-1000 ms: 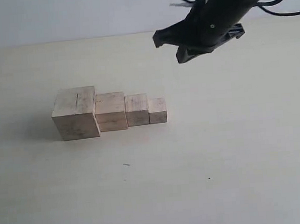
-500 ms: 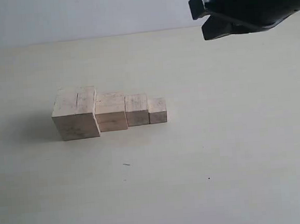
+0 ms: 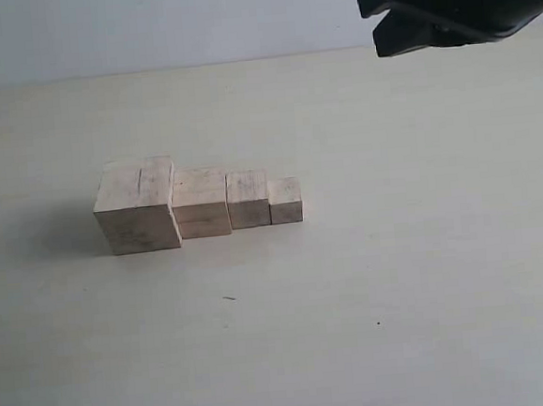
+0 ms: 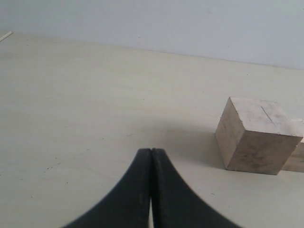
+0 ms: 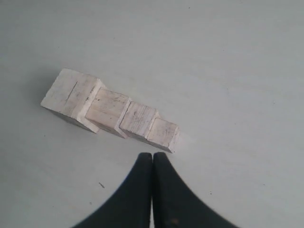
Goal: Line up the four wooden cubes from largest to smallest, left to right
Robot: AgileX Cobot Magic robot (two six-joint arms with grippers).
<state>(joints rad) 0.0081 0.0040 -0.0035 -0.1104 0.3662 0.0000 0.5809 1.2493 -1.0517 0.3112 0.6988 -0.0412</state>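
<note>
Left jaws and right jaws are pressed together, empty. The four wooden cubes (image 5: 108, 110) sit touching in a row on the worktop (image 5: 228, 71), beyond the right jaws' tips.

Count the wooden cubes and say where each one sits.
4. They form one touching row: the largest cube at the exterior view's left end, the second cube next, then the third cube, and the smallest cube at the right end. Nothing seems to hide another.
</note>
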